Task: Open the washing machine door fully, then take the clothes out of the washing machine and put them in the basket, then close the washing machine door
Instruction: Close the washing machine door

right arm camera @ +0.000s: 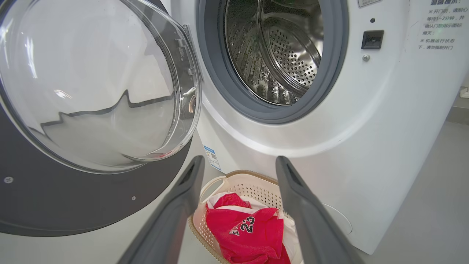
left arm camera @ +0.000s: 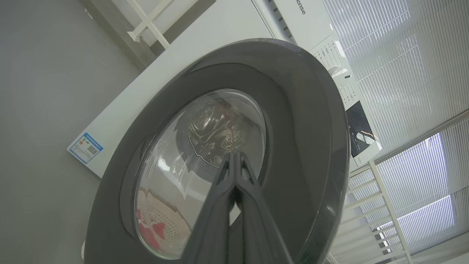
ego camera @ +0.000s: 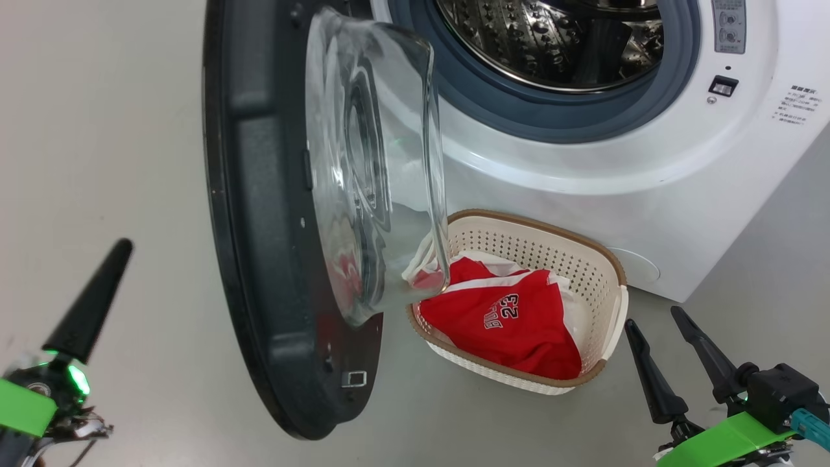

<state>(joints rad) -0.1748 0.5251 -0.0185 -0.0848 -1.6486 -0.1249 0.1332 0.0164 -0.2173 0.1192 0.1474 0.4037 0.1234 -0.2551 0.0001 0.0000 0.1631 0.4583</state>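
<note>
Head view: the washing machine door [ego camera: 259,227] was cut off at the top edge, the washing machine [ego camera: 583,168] at top and right. Just the lower part of the drum [ego camera: 551,45] showed. The basket [ego camera: 551,250] had its left end behind the glass bowl [ego camera: 376,168], warped; clothes [ego camera: 512,324] partly behind it too. Print [ego camera: 801,104] at upper right was too small to read.

Left wrist view, lower left: basket and clothes were blurs through glass.

Right wrist view: bottom edge cut both off; right gripper [right arm camera: 240,163] fingers [right arm camera: 176,205] covered the basket's sides.

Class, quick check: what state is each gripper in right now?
Left gripper: shut, holding nothing.
Right gripper: open, holding nothing.
</note>
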